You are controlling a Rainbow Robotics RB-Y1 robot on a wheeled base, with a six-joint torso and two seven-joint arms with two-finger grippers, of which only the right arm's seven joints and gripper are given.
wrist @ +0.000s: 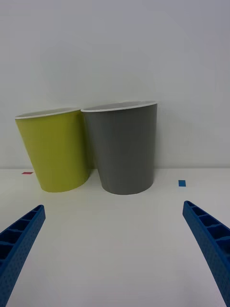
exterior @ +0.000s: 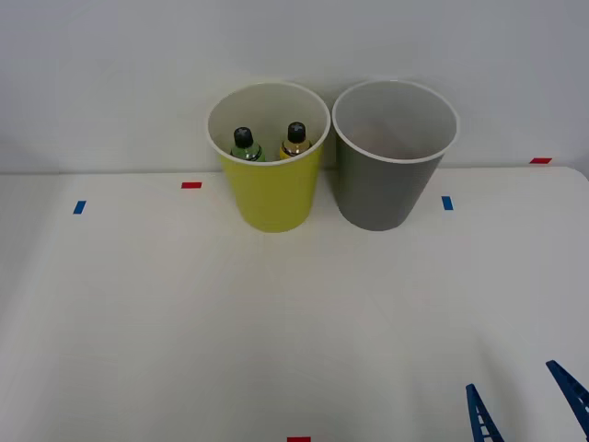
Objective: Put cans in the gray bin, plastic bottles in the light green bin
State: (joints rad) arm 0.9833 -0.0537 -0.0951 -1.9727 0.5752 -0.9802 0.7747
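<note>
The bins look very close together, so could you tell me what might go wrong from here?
1. The green bin and gray bin stand side by side, almost touching; nudging one could shift the other.
2. Both bottles stand upright in the green bin; a bump could topple them.
3. The open right gripper hangs low over the table; a forward sweep might hit the gray bin.

Right gripper [exterior: 525,403] hangs low, jaws spread wide, holding nothing.
</note>
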